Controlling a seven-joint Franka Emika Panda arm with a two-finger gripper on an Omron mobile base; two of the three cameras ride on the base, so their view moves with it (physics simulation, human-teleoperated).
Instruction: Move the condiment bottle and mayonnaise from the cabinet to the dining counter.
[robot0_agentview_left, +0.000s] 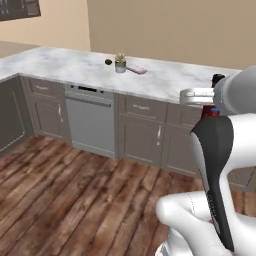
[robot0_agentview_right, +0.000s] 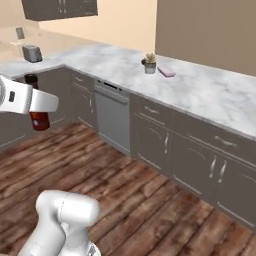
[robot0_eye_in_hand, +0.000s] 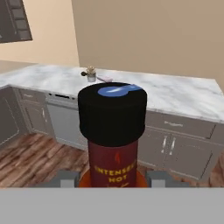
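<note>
My gripper (robot0_eye_in_hand: 112, 179) is shut on the condiment bottle (robot0_eye_in_hand: 112, 131), a dark red bottle with a black cap and a "HOT" label, held upright in the air. The bottle (robot0_agentview_left: 212, 112) shows at the right in the left base view, partly behind the white hand. From the right base it hangs at the left, with the bottle (robot0_agentview_right: 39, 120) held by the gripper (robot0_agentview_right: 36, 102) above the floor. The dining counter (robot0_agentview_left: 165, 80) (robot0_agentview_right: 200, 90) (robot0_eye_in_hand: 175, 94) lies ahead, beyond the bottle. The dark cabinet (robot0_agentview_right: 60, 7) (robot0_eye_in_hand: 13, 22) hangs at the upper left. The mayonnaise is out of view.
On the counter stand a potted succulent (robot0_agentview_left: 120, 63) (robot0_agentview_right: 150, 64), a flat pink item (robot0_agentview_left: 136, 69) and a small dark object (robot0_agentview_left: 108, 62). A dishwasher (robot0_agentview_left: 90, 122) and base drawers front the counter. A grey toaster (robot0_agentview_right: 32, 53) sits far left. Wooden floor (robot0_agentview_left: 65, 190) stretches between.
</note>
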